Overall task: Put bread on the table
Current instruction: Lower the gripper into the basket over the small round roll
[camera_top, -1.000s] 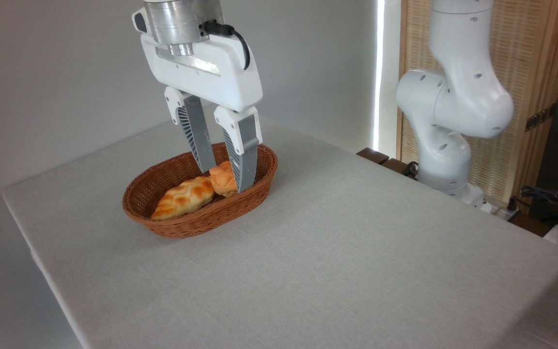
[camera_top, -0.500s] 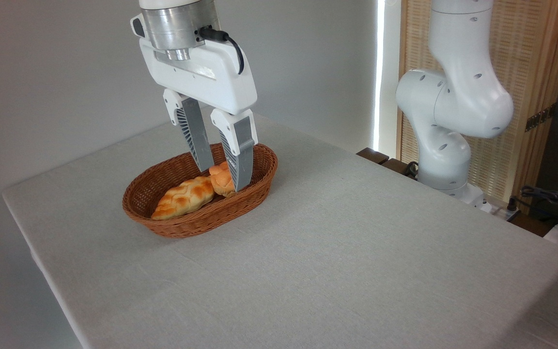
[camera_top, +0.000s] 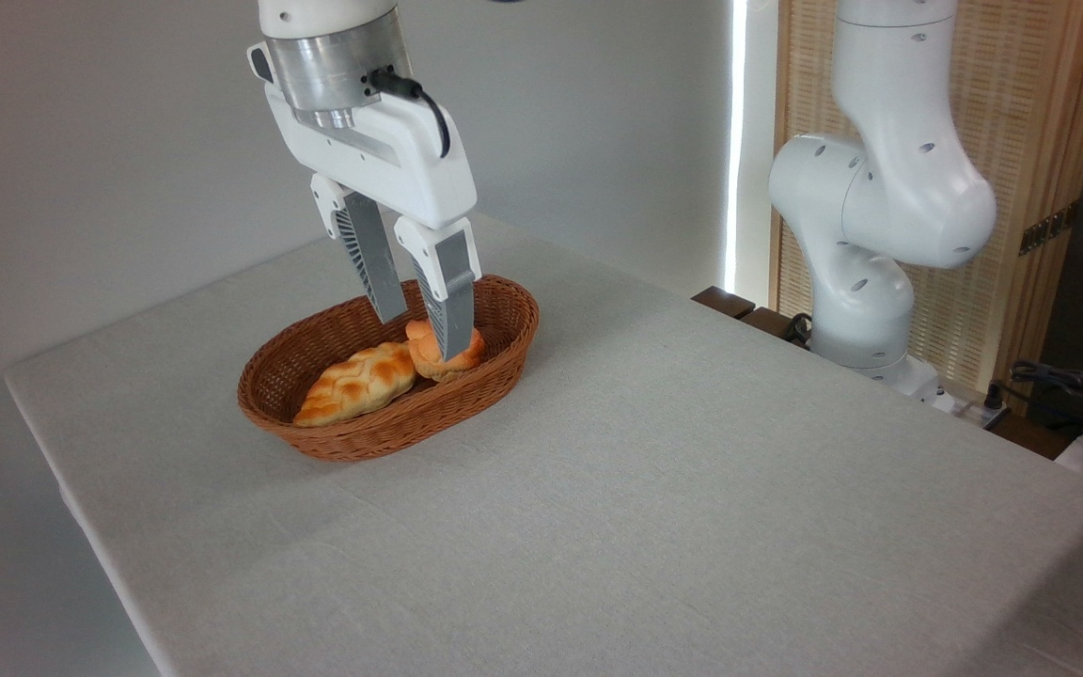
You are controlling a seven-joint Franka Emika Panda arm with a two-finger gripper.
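Observation:
The bread (camera_top: 429,361), a small round golden bun, lies in the right half of the brown wicker basket (camera_top: 382,438) on the grey-white table (camera_top: 654,470). My gripper (camera_top: 421,331) hangs straight over it, open, fingers pointing down into the basket. The front finger (camera_top: 447,310) covers the middle of the bun, so bread shows on both sides of it. The rear finger (camera_top: 374,273) ends just behind the bun's left edge. I cannot tell whether either fingertip touches the bread.
A longer braided loaf (camera_top: 353,381) lies left of the bun in the same basket, touching it. The arm's white base (camera_top: 866,282) stands past the table's far right edge, with cables (camera_top: 1068,390) beside it. A wall runs behind the table.
The gripper has shifted slightly left and toward the back. More of the bun now shows to the right of the front finger. The bun and loaf have not moved.

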